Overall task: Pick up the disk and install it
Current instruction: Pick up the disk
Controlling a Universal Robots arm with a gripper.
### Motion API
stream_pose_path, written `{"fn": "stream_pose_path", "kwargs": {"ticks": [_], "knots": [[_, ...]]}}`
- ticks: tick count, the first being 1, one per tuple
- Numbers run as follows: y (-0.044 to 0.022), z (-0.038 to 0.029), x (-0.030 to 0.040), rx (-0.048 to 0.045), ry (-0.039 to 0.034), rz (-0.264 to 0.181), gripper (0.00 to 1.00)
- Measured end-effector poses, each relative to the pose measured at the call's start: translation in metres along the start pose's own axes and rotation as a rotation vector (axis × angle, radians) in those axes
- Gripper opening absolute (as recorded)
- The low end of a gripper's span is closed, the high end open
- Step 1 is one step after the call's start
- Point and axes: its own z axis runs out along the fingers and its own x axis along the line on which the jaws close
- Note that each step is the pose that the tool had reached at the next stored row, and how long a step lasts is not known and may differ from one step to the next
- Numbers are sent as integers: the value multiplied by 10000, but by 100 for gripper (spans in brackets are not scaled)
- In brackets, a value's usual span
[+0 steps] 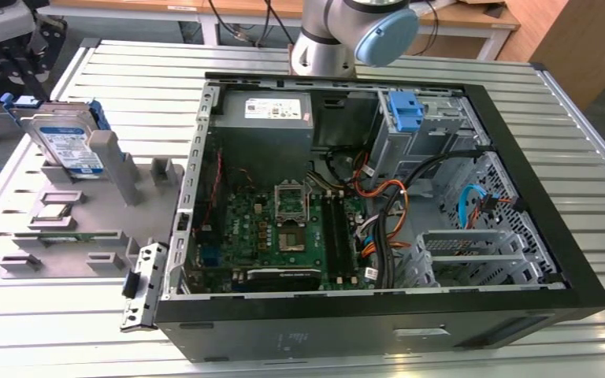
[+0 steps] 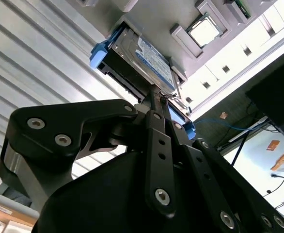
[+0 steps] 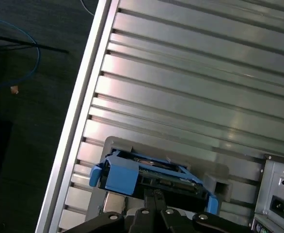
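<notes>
I judge the job to be at its very start. The disk point(image 1: 66, 146) stands on edge in the grey holder point(image 1: 72, 228), which rests on the slatted surface point(image 1: 597, 157) at the exterior view's left, just outside the open computer case point(image 1: 560, 236). Its lower edge sits down in the holder, so I see no sign that it has been lifted. By my reading, the 2 steps of picking it up and fitting it are both left to do. Inside the case, a blue bracket point(image 1: 405, 110) sits at the far right corner, away from the grey power supply point(image 1: 265, 110). I can't say from here whether that is where the drive belongs.

The pincer point(image 2: 156, 97) hangs right over the disk, pointing at its blue-framed upper edge. In both wrist views its 2 fingers point(image 2: 154, 126) are drawn close together with barely a gap, their tips right at that edge. They look closed rather than spread across the drive's thickness, and I cannot tell whether they pinch any part of the frame or only touch it. In the exterior view, the arm point(image 1: 334, 31) has its base behind the case, with the black wrist end at the upper left, above the holder.
</notes>
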Motion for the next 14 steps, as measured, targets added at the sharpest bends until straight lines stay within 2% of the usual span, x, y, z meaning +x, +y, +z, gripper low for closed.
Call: {"fn": "stream_pose_path", "kwargs": {"ticks": [14], "knots": [[0, 2, 0, -35, 103, -2318, 11]]}}
